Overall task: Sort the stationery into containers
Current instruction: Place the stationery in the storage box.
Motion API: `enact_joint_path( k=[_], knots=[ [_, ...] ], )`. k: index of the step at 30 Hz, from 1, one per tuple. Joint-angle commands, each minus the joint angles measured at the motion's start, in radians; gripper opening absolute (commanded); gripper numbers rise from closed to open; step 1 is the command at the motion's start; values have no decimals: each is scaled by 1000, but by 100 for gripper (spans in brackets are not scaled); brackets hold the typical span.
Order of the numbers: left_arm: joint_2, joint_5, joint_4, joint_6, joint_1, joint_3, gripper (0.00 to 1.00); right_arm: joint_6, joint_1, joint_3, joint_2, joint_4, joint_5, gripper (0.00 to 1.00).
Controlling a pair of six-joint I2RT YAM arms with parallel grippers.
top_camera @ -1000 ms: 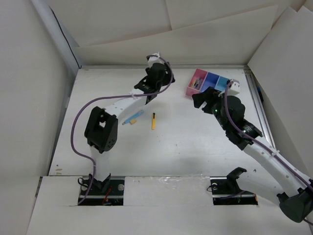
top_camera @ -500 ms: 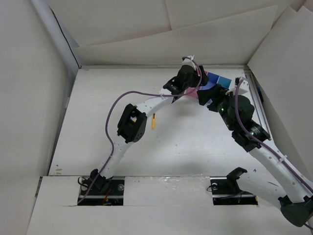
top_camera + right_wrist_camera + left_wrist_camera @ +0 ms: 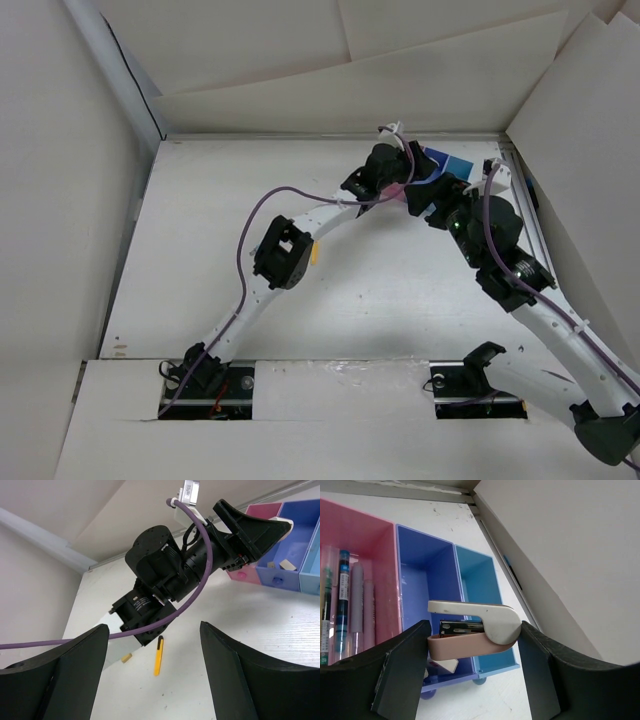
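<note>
My left gripper [image 3: 474,630] is shut on a small stapler [image 3: 485,622] with a white top and a pink base. It holds the stapler just above the dark blue compartment [image 3: 427,565] of the tray. Several pens [image 3: 342,600] lie in the pink compartment [image 3: 370,535]; the cyan compartment [image 3: 480,580] looks empty. In the top view the left gripper [image 3: 392,178] covers only the left part of the tray [image 3: 445,163]. My right gripper [image 3: 425,200] is open and empty, close beside the tray. A yellow pen [image 3: 158,656] lies on the table; it also shows in the top view [image 3: 314,252].
The left arm [image 3: 170,565] stretches across the table's middle toward the tray, right in front of my right gripper. A small beige piece [image 3: 126,657] lies near the yellow pen. Small beige bits [image 3: 286,564] sit in the dark blue compartment. White walls [image 3: 560,110] close in behind and beside the tray.
My left arm has swung right from the table's far middle to over the tray. The light blue pen seen earlier is now hidden under it. My right gripper shifted slightly toward the tray.
</note>
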Motion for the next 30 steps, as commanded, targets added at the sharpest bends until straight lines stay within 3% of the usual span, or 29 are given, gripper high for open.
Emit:
enact_joint_path(
  k=[1,9,30],
  knots=[
    [-26,36,111,-6,-10,39,40,3,-5,44,-7,22,14,79],
    [-26,18,92,42,-33,39,54,3,-5,44,2,31,5,79],
    [-16,7,92,42,-33,30,68,3,-5,26,-58,13,23,79]
  ],
)
